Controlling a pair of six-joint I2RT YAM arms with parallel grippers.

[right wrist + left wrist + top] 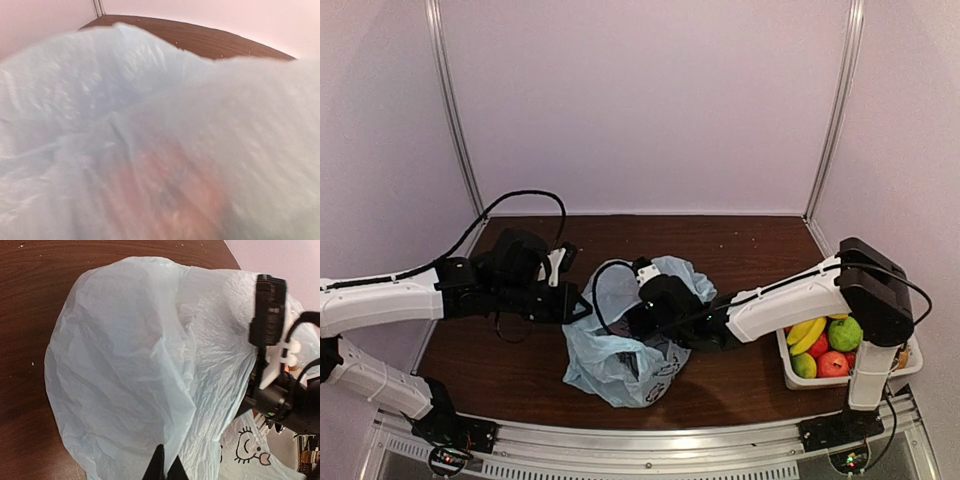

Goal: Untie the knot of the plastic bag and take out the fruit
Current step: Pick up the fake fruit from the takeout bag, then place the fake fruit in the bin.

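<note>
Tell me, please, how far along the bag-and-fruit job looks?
Done: no knot shows, the plastic bag looks open, and the basket holds a banana. In hand: the left fingers pinch the bag's edge while the right arm reaches at its mouth. Left: a reddish shape, probably fruit, shows through the plastic.

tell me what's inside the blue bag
The right gripper sits at the bag mouth. Through the plastic, the right wrist view shows only a blurred orange-red shape. The film hides which fruit it is, and anything else inside.
</note>
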